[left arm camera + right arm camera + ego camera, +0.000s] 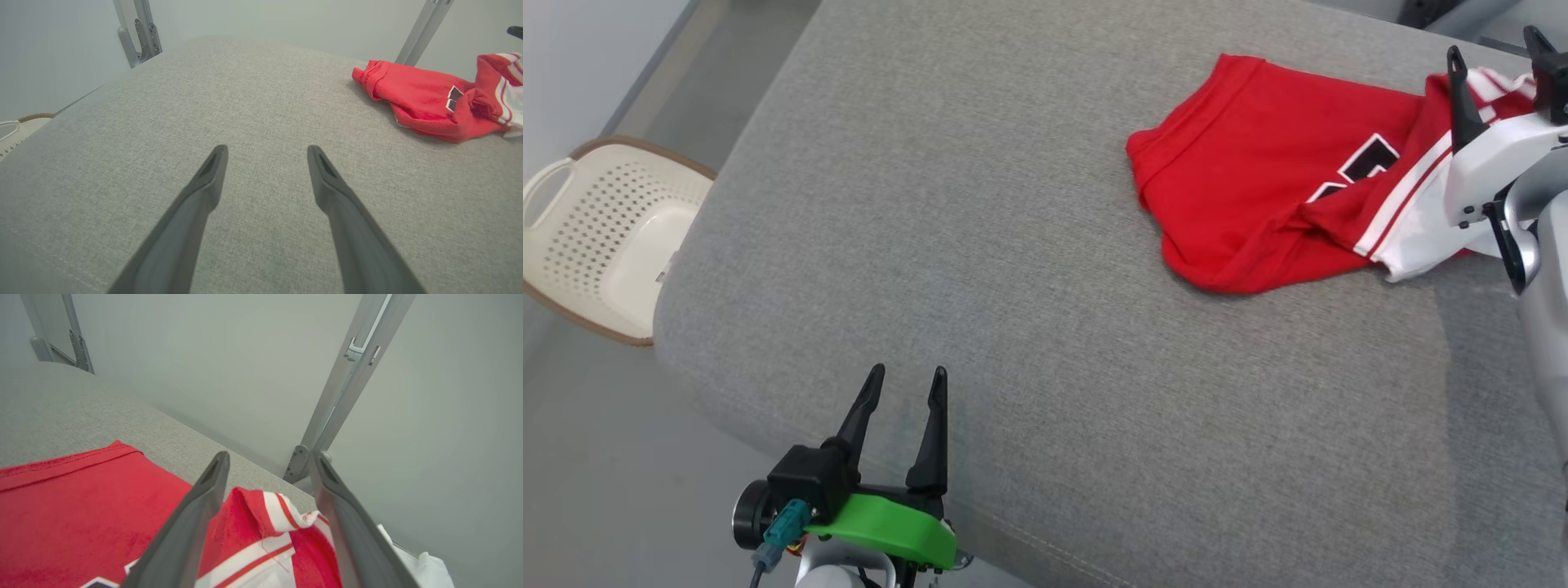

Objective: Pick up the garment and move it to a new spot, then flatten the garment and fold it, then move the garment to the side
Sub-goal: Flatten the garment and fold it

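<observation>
Okay, head view first: your red garment (pixel 1258 171) lies crumpled on the grey bench (pixel 1013 286). Right hand (pixel 1493 42) sits at the garment's white-striped end, fingers apart, nothing clamped. Left hand (pixel 908 371) is well apart from the garment, fingers spread, empty. White basket (pixel 613 237) is farther still from the garment, off the bench. Left wrist view: left hand (pixel 267 149) spread over bare bench, garment (pixel 421 102) well apart. Right wrist view: right hand (pixel 269 457) spread wide, garment's (pixel 81 506) striped fold between the fingers, unclamped.
</observation>
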